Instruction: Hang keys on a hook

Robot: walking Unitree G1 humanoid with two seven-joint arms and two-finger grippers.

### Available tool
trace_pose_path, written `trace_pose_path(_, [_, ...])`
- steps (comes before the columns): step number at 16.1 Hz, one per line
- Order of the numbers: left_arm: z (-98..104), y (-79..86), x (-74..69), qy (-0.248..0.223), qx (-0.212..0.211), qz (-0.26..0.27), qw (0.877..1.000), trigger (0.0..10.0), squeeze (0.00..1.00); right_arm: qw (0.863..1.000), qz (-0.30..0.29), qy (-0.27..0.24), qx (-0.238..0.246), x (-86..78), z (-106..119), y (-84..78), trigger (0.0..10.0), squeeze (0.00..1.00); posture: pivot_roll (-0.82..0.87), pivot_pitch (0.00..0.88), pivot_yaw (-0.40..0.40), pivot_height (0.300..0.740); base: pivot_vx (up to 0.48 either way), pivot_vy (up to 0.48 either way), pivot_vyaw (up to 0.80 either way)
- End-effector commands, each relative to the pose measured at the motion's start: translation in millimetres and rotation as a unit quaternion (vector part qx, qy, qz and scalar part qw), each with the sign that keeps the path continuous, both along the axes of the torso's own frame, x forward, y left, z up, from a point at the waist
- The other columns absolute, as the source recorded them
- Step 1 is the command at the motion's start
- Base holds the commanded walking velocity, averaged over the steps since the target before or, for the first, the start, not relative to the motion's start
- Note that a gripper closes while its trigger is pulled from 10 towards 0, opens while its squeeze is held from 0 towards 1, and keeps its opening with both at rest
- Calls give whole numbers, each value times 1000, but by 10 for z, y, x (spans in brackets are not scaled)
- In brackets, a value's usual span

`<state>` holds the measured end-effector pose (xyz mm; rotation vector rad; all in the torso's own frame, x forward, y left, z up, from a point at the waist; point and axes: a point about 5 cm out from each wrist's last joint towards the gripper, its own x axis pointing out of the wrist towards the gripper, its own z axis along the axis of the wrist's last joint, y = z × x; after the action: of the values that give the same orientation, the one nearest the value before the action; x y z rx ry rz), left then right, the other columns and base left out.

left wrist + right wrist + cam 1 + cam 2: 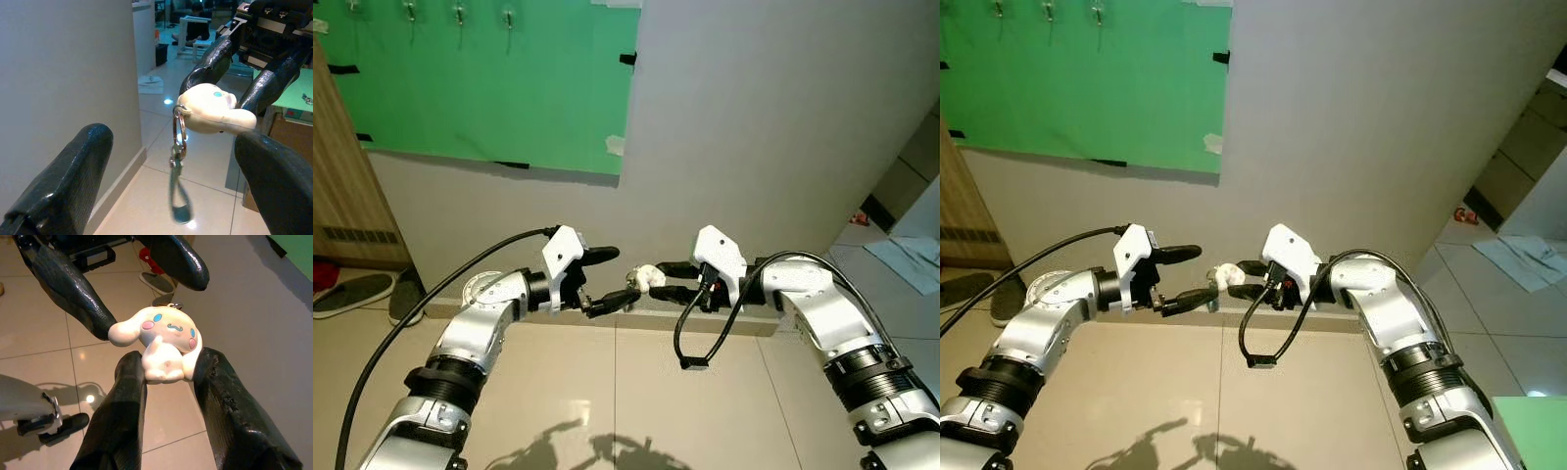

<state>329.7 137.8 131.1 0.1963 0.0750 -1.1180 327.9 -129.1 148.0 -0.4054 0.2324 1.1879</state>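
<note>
A white cartoon-dog keychain charm (164, 340) is pinched between the fingers of my right gripper (658, 279), which is shut on it at chest height in front of the wall. A metal ring (179, 129) hangs under the charm, with a blurred key (180, 196) dangling from it. My left gripper (622, 274) faces it, open, one finger on each side of the charm. One left finger (63, 284) reaches the charm's ear. Several small metal hooks (460, 15) sit along the top of a green board (499, 88), high up and to the left.
The green board is taped to a grey wall (754, 117). A wooden cabinet (337, 186) stands at the left with shoes (357, 291) on the tiled floor beside it. A black cable loop (690, 343) hangs under my right wrist. A doorway (901, 225) opens at the right.
</note>
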Motion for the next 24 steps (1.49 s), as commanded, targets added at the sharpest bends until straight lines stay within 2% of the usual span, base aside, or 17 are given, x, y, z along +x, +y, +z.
trace_pose_path(1, [24, -78, 35, 4, -6, -9, 1000, 9451, 0, 1000, 10, -17, 15, 17, 129, 31, 0, 0, -12, 0, -88, 740, 0, 0, 0])
trace_pose_path(2, [22, -81, 38, 4, -6, -9, 1000, 9451, 0, 1000, 10, -16, 15, 16, 129, 32, 0, 0, -12, 0, -88, 740, 0, 0, 0])
trace_pose_path(3, [21, -87, 39, 5, -6, -10, 1000, 8392, 0, 1000, 10, -15, 15, 15, 125, 31, 0, 0, -13, 0, -86, 740, 0, 0, 0])
trace_pose_path(4, [17, -90, 40, 8, -7, -11, 1000, 4549, 0, 1000, 8, -14, 15, 13, 123, 29, 0, 0, -13, 0, -85, 740, 0, 0, 0])
trace_pose_path(6, [6, -98, 44, 11, -9, -10, 1000, 980, 0, 1000, 9, -12, 16, 6, 123, 33, 0, 0, -15, 0, -84, 740, 0, 0, 0])
trace_pose_path(8, [-3, -110, 46, 11, -9, -9, 1000, 980, 0, 1000, 9, -11, 16, 3, 121, 38, 0, 0, -17, 0, -84, 740, 0, 0, 0])
trace_pose_path(10, [-9, -108, 46, 13, -11, -9, 1000, 0, 0, 1000, 9, -10, 11, 5, 111, 24, 0, 0, -19, 0, -86, 740, 0, 0, 0])
trace_pose_path(24, [-7, -97, 69, 16, -15, -1, 1000, 0, 0, 1000, 6, -7, 5, 0, 100, -9, 0, 0, -23, 0, -86, 740, 0, 0, 0])
